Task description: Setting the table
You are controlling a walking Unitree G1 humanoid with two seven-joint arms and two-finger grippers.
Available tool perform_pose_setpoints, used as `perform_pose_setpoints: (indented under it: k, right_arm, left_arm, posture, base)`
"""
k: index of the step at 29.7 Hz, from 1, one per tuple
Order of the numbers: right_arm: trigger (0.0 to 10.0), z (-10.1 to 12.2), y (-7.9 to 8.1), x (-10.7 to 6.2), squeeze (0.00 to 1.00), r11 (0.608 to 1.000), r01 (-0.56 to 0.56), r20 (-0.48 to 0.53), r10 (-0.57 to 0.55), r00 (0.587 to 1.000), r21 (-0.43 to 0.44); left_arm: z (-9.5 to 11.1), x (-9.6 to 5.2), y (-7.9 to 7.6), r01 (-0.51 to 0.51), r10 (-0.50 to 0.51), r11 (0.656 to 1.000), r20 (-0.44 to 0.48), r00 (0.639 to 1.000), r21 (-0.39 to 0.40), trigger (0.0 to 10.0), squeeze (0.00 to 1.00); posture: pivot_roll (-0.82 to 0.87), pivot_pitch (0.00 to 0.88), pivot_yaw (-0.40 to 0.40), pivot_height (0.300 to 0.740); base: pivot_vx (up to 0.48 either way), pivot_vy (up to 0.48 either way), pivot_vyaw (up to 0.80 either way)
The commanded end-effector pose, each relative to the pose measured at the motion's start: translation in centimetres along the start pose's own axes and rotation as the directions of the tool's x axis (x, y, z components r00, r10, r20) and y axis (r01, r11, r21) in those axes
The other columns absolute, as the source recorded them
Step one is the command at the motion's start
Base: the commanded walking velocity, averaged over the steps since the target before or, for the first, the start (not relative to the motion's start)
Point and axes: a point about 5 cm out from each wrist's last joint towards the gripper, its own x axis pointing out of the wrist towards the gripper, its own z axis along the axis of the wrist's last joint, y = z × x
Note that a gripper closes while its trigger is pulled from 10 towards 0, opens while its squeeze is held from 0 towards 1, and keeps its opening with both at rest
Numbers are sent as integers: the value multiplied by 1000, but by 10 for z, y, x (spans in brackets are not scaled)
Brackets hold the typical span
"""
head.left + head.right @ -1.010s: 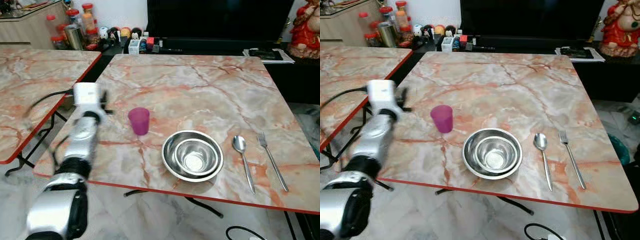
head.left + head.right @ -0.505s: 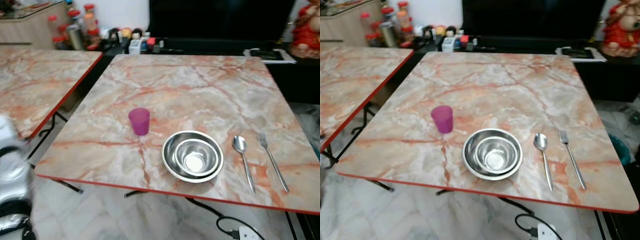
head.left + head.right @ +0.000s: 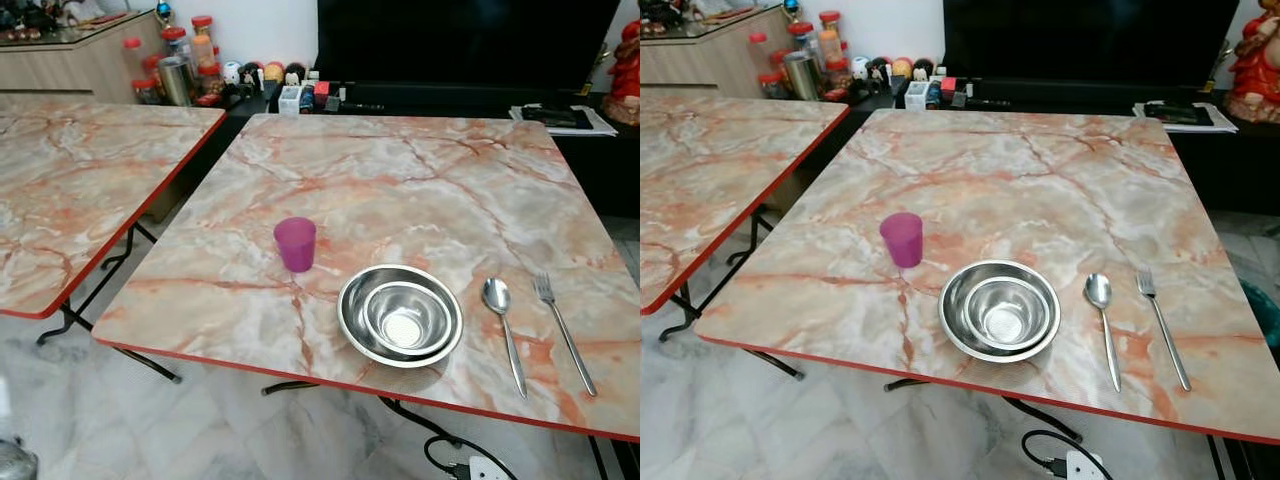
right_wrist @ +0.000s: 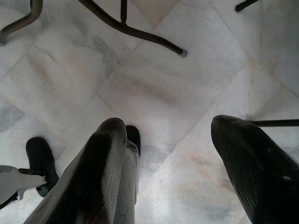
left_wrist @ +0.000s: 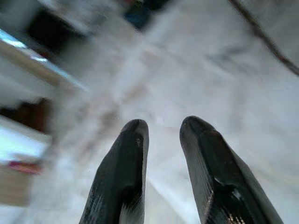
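Left eye view: bowls (image 3: 401, 315) between cup (image 3: 296, 244), spoon (image 3: 502, 318).

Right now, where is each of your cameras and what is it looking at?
Left eye: on my head, looking forward and down at the table with cup, bowls, spoon and fork.
Right eye: beside it, sharing that same scene.
Left wrist: on my left arm, blurred, looking past its two black fingers at pale floor.
Right wrist: on my right arm, looking down past its spread fingers at the marble floor and table legs. Both wrists share the floor.
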Motion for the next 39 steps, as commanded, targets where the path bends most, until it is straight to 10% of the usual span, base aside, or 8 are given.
perform_pose_setpoints:
  k: [1, 9, 16, 39]
  right_arm:
    - [10000, -1, -1, 0, 0, 1000, 13, -10, -12, 1000, 18]
    - [10000, 10, -6, 3, 0, 999, 30, -7, -29, 1000, 43]
    - [10000, 25, 5, 6, 0, 994, -34, 17, 36, 999, -100]
    - [10000, 43, 12, 9, 0, 981, -65, 45, 74, 996, -182]
  left_arm:
    - [-9, -7, -19, 136, -136, 991, -38, 990, 4, 10000, 0]
    - [-14, -49, -108, 543, -541, 838, -44, 840, 51, 10000, 0]
    - [-50, -81, -135, 639, -623, 769, -224, 750, 1, 10000, 0]
    - [-55, -91, -144, 660, -631, 751, -266, 729, 29, 10000, 0]
  posture:
    - [23, 0, 67, 740]
    - [-7, 0, 48, 740]
    - [-30, 0, 49, 740]
    - [-46, 0, 38, 740]
  base:
    - [0, 0, 0]
    - [0, 0, 0]
    - [0, 0, 0]
    - [0, 28, 0]
